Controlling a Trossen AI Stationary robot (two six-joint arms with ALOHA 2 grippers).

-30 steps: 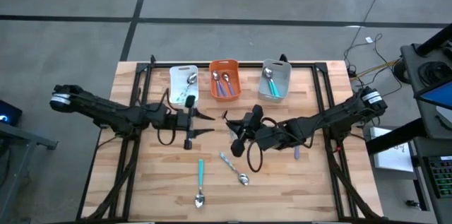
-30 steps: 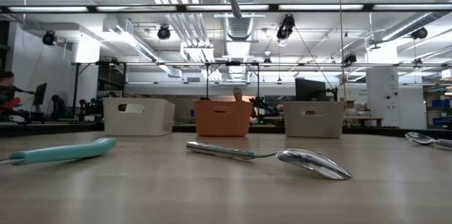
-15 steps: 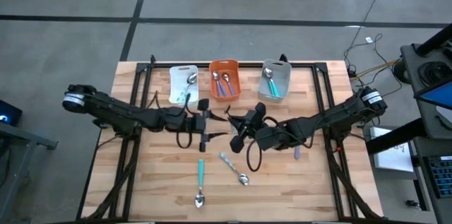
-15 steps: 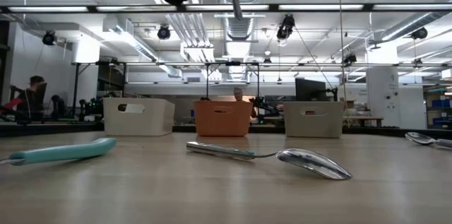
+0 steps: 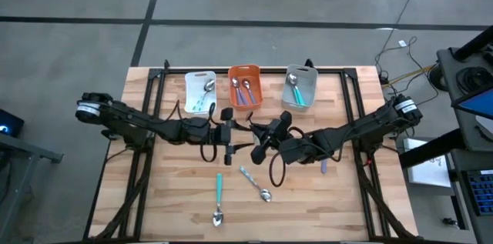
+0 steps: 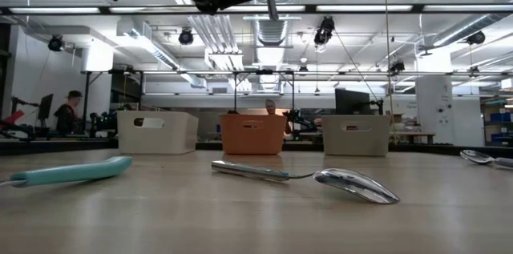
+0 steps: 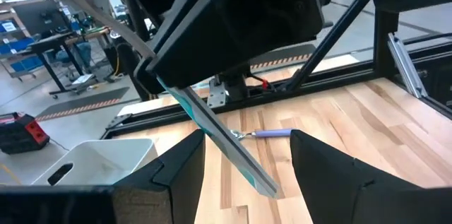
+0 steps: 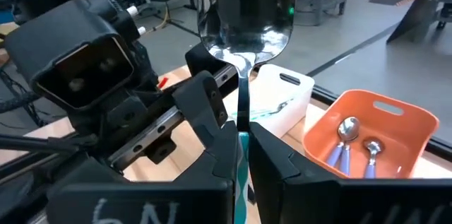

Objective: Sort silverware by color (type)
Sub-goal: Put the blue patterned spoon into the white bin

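1. The step in hand looks like a handover above the middle of the tabletop (image 5: 339, 198). The right gripper (image 8: 241, 139) has its jaws closed narrow on a teal-handled spoon (image 8: 244, 19), held upright with the shiny bowl up.
2. The left gripper (image 7: 244, 150) has its jaws spread wide, one on each side of that spoon's teal handle, and is not clamped on it. In the high view the left gripper (image 5: 229, 134) and the right gripper (image 5: 258, 142) meet just in front of the orange bin.
3. The white bin (image 5: 200, 92) holds a spoon or two, at least one with a teal handle; the orange bin (image 5: 245, 86) holds two purple-handled spoons (image 8: 353, 146); the grey bin (image 5: 300, 87) holds teal or pale-blue ones, too small to tell apart.
4. Loose on the tabletop are a teal-handled spoon (image 5: 218, 196), a pale-handled spoon (image 5: 255, 182) just beside it, and a purple-handled piece (image 5: 324, 167) near the right arm.
5. Next, I judge the left jaws should close on the handle before the right jaws let go; then the spoon goes to the bin matching its colour.
6. Risk: an early release would drop the spoon.
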